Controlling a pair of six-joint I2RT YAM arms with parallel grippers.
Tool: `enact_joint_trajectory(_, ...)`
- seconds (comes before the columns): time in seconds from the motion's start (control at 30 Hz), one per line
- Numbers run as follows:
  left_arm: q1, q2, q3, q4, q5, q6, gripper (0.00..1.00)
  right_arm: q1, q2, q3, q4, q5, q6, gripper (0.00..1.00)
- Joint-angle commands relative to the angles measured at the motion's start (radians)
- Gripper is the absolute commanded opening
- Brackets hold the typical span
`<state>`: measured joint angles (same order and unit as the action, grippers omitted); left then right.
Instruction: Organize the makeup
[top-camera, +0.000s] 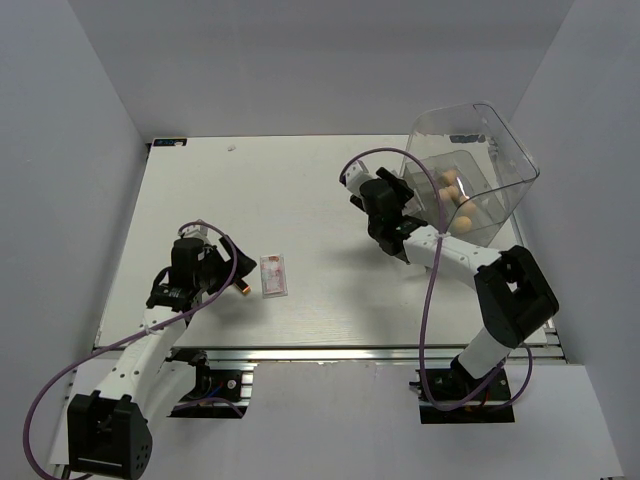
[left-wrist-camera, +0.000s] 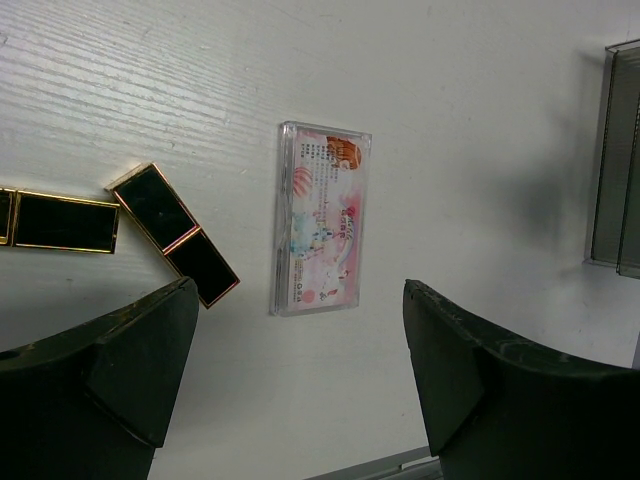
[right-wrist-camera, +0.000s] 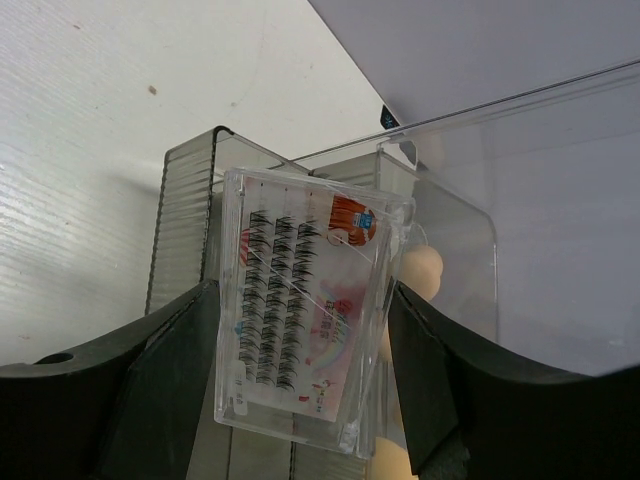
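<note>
Ease the dark-rowed palette (right-wrist-camera: 290, 290), clamped in the right gripper (right-wrist-camera: 300, 340) at the mouth of the drawer box (top-camera: 500, 150), in beside the sponges (top-camera: 450, 180), leaving the left gripper (left-wrist-camera: 298, 340) gaping over the pinkish palette (left-wrist-camera: 322, 215) and 2 lipstick tubes (left-wrist-camera: 175, 232) on the desk (left-wrist-camera: 450, 100).

Bright, even light from overhead, pictures sharp.
Soft shadows lay on the white bench (top-camera: 300, 190); the clear drawer box (top-camera: 510, 160) threw pale glare, the dark-rowed palette (right-wrist-camera: 300, 320) read crisp, the near left fingers (left-wrist-camera: 100, 385) went dark and slightly soft.
</note>
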<state>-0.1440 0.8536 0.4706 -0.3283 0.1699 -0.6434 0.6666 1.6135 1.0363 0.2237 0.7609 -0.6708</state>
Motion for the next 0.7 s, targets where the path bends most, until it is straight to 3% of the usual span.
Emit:
enact_joint_trajectory(0.0, 0.003, -0.021, -0.003, 0.02, 0.013, 0.002, 0.92, -0.004, 0.013, 0.014, 0.036, 0.026, 0.019, 0.0)
enact_joint_trajectory(0.43, 0.003, -0.027, -0.004, 0.018, 0.014, 0.001, 0.92, -0.005, 0.013, -0.005, -0.09, -0.032, 0.137, 0.02)
enact_joint_trajectory(0.67, 0.003, -0.033, -0.004, 0.012, 0.014, 0.001, 0.92, -0.005, -0.009, -0.01, -0.185, -0.095, 0.2, 0.23)
